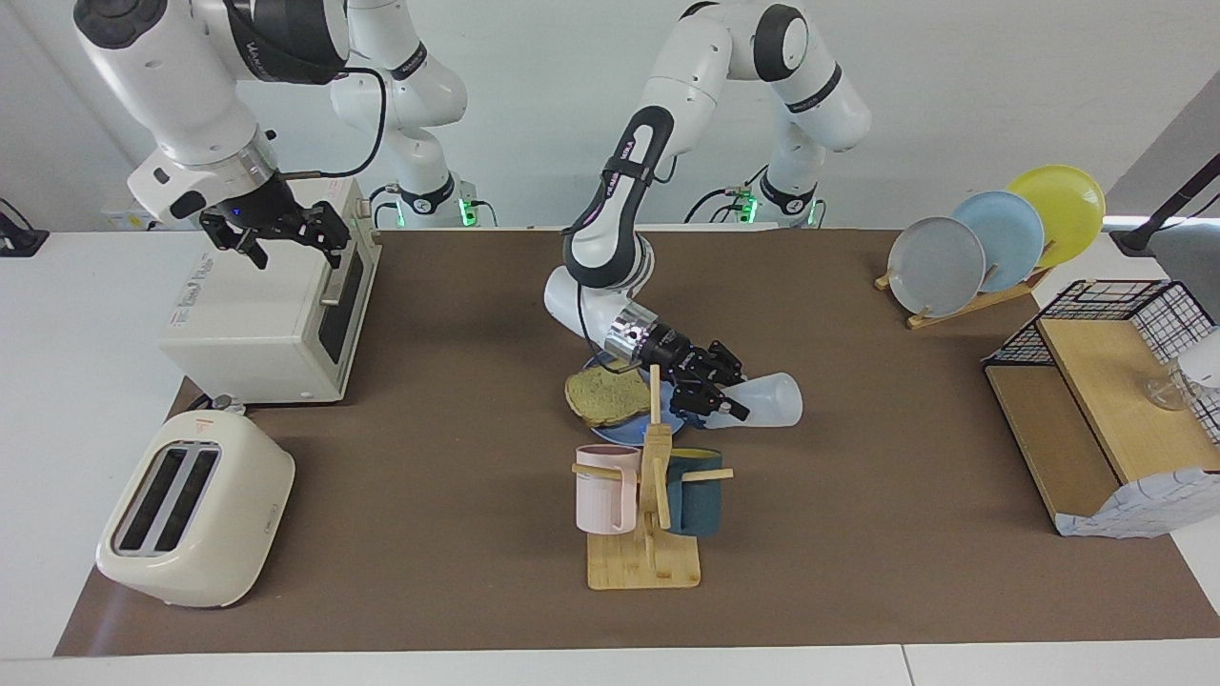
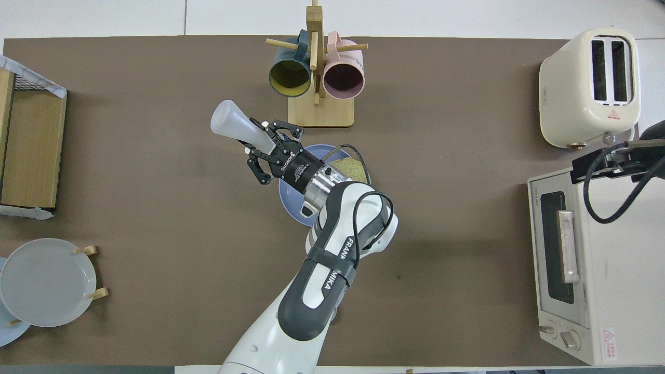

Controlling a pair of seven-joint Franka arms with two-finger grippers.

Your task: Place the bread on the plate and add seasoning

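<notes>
A cream two-slot toaster (image 1: 195,508) sits at the right arm's end of the brown counter (image 1: 429,400), with a white toaster oven (image 1: 272,310) nearer the robots. The right pincer (image 1: 281,233) hangs over the oven's top, its fingers spread apart and holding nothing; that arm waits. At mid-counter the bread (image 1: 605,396), a square slice with a darker crust, lies on the light blue plate (image 1: 620,434), overhanging the rim toward the right arm's end. Just beside the plate, farther from the robots, stands a wooden mug tree (image 1: 653,495) carrying a pink mug (image 1: 606,489) and a dark teal mug (image 1: 694,491). The left arm reaches down over the plate, and the left pincer (image 1: 717,391) is clamped on the neck of the seasoning (image 1: 770,400), a whitish translucent bottle tipped onto its side in the air, its wide base pointing toward the left arm's end of the counter and its capped end hidden among the fingers. The bottle hangs just past the plate's rim, over bare counter. Toward the left arm's end, a wooden plate rack (image 1: 963,300) holds grey, blue and yellow plates upright, and beside it stands a wire-and-wood shelf (image 1: 1106,400).
</notes>
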